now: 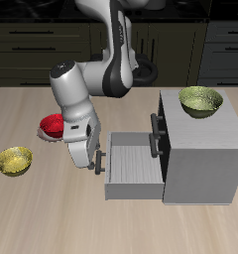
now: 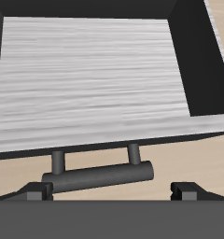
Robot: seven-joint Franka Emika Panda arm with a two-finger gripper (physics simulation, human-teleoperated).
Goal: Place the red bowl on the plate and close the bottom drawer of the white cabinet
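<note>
Dark kitchen cupboards stood behind the table. On it, the bottom drawer (image 1: 134,165) hung pulled out of the cabinet (image 1: 202,149), so the gripper (image 1: 96,162) stood at its handle (image 2: 98,175), fingers spread, apparently to push. The red bowl (image 1: 52,126) sat behind the arm; the plate's rim showed under the bowl.

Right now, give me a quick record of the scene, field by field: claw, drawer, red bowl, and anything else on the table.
claw: low at the bottom drawer's front, by its handle; fingers either side in the wrist view, gripping nothing visible
bottom drawer: pulled out, tray empty
white cabinet: one yellow-green bowl on top
red bowl: on the plate behind the arm, partly hidden
plate: under the red bowl, rim visible
other: second yellow-green bowl on the table's left side
</note>
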